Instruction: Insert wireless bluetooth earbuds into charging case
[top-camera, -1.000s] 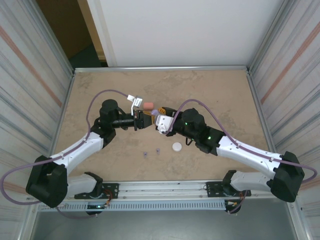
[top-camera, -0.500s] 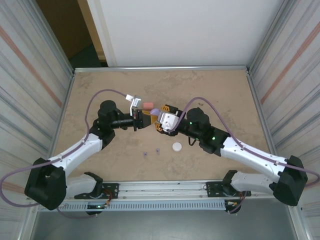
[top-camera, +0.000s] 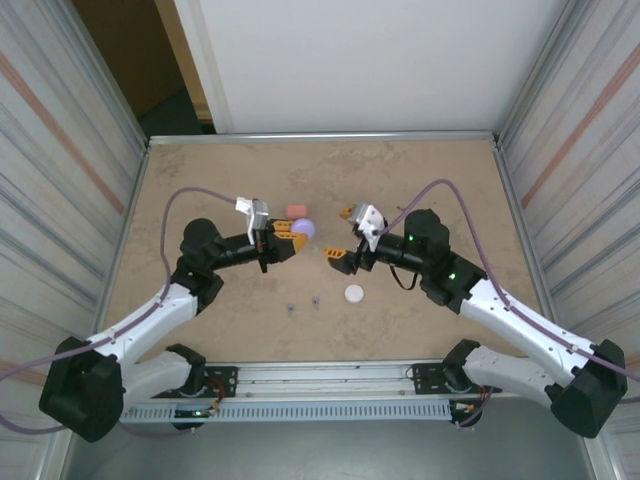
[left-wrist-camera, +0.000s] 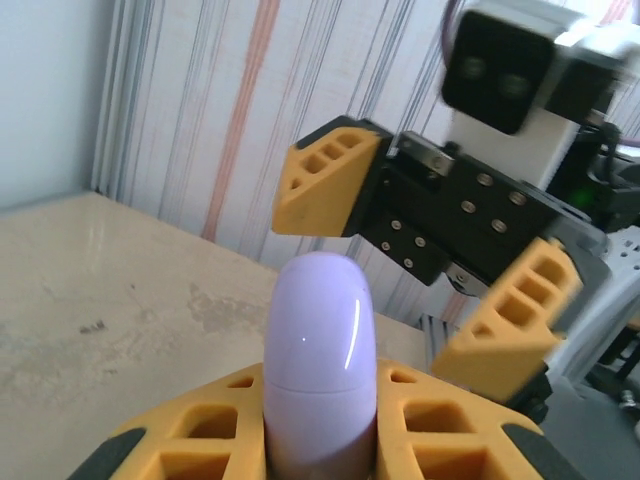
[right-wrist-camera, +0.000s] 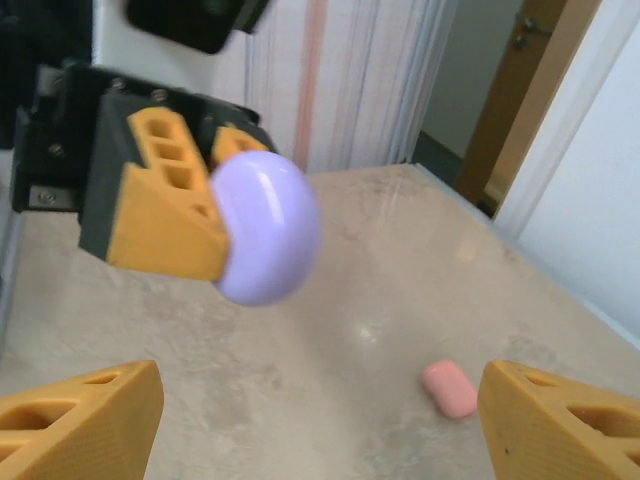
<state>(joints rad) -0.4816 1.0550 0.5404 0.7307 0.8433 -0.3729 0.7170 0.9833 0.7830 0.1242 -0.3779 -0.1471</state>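
Observation:
A lilac charging case (top-camera: 303, 229) stands upright between the orange fingers of my left gripper (top-camera: 288, 236), which is shut on it. In the left wrist view the case (left-wrist-camera: 318, 340) rises from that gripper (left-wrist-camera: 318, 405), lid down along a thin seam. My right gripper (top-camera: 340, 235) faces it from the right, open and apart from it. In the right wrist view, the right gripper (right-wrist-camera: 320, 425) has only the table and a pink case showing between its fingers, with the lilac case (right-wrist-camera: 265, 232) beyond. Two tiny purple earbuds (top-camera: 291, 308) (top-camera: 315, 301) lie on the table nearer the arm bases.
A pink case (top-camera: 296, 210) (right-wrist-camera: 450, 388) lies just behind the held one. A white round case (top-camera: 354, 293) sits on the table to the right of the earbuds. Corrugated walls (top-camera: 60, 150) close both sides of the tan table (top-camera: 420, 180).
My right gripper has opened, let go of the lilac case and drawn back to the right. The left gripper has kept the case and shifted slightly left.

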